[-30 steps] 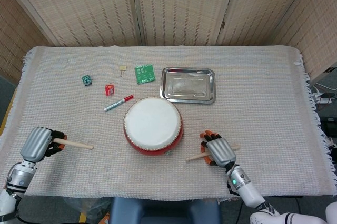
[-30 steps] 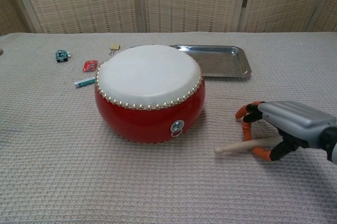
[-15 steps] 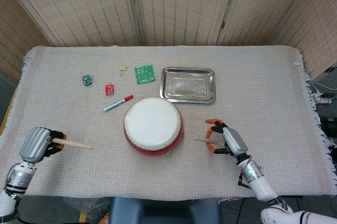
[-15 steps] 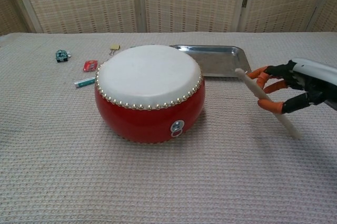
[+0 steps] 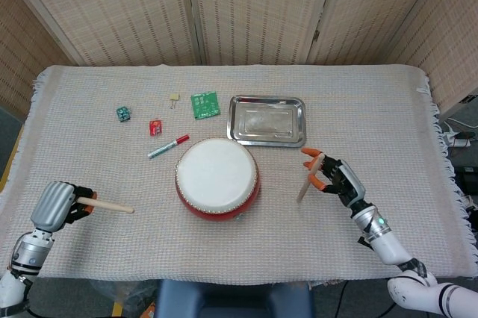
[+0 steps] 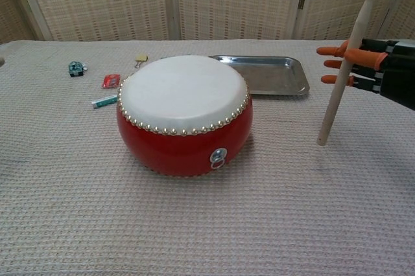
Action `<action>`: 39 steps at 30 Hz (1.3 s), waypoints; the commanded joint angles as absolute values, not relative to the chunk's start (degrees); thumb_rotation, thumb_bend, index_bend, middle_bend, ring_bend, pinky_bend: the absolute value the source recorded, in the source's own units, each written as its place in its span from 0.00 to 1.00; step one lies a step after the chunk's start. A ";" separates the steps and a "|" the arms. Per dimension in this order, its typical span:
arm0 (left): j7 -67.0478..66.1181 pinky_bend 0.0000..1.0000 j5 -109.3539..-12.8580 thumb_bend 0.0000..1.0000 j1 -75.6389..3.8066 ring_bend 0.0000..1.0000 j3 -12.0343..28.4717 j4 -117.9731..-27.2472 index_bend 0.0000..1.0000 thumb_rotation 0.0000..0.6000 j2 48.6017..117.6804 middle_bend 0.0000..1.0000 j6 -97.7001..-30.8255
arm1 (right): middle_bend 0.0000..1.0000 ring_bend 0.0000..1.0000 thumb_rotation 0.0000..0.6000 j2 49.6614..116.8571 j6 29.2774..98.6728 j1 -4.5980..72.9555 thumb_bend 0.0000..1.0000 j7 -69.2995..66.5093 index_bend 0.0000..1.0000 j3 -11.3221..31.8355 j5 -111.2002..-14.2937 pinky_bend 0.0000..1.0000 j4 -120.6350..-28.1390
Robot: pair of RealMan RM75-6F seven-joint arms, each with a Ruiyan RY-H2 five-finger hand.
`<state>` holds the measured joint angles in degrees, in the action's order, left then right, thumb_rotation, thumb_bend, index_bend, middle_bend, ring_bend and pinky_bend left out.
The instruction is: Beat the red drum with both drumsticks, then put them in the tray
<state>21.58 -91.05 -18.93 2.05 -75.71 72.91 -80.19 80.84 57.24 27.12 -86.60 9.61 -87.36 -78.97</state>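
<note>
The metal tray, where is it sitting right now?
In the head view the metal tray lies on the cloth just behind the red drum, slightly to its right, with the green circuit board to its left.

Bright, even, sharp; soft shadows

Bare desk (image 5: pixel 388 131) lies right of the red drum (image 5: pixel 217 178); behind it stands the tray (image 5: pixel 267 120), with small clutter near its left.

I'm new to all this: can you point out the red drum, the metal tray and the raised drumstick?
red drum (image 5: pixel 217 172), head view, on its white skin.
metal tray (image 5: pixel 267 120), head view, on its bare floor.
raised drumstick (image 6: pixel 342 74), chest view, on its shaft.
</note>
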 commanded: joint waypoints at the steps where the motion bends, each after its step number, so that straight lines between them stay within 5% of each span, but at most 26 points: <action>1: 21.66 1.00 -91.06 0.71 -18.96 1.00 1.99 -75.62 1.00 1.00 73.00 1.00 -80.07 | 0.20 0.08 1.00 84.07 59.25 29.10 0.40 -98.03 0.53 7.23 -92.23 0.20 -69.42; 9: 21.74 1.00 -91.46 0.71 -18.90 1.00 1.58 -75.26 1.00 1.00 73.04 1.00 -80.06 | 0.24 0.14 1.00 89.22 63.64 29.70 0.40 -109.15 0.35 4.11 -94.07 0.20 -59.29; 14: 21.59 1.00 -91.71 0.71 -18.84 1.00 1.46 -75.40 1.00 1.00 72.93 1.00 -80.28 | 0.27 0.18 0.99 90.73 66.20 29.81 0.40 -111.43 0.32 2.38 -95.05 0.20 -55.41; 23: 21.37 1.00 -92.06 0.71 -18.79 1.00 1.21 -75.72 1.00 1.00 72.76 1.00 -80.40 | 0.35 0.24 0.98 91.82 67.34 29.67 0.39 -109.12 0.38 -0.37 -95.92 0.27 -53.26; 33: 21.13 1.00 -92.37 0.70 -18.60 1.00 0.99 -76.03 1.00 1.00 72.59 1.00 -80.75 | 0.42 0.29 0.98 94.00 65.70 30.05 0.14 -106.84 0.50 -2.60 -95.10 0.29 -51.16; 39: 20.90 1.00 -92.60 0.70 -18.60 1.00 0.82 -76.26 1.00 1.00 72.50 1.00 -80.73 | 0.47 0.32 0.98 95.08 64.81 30.41 0.09 -105.88 0.60 -3.17 -94.50 0.32 -50.38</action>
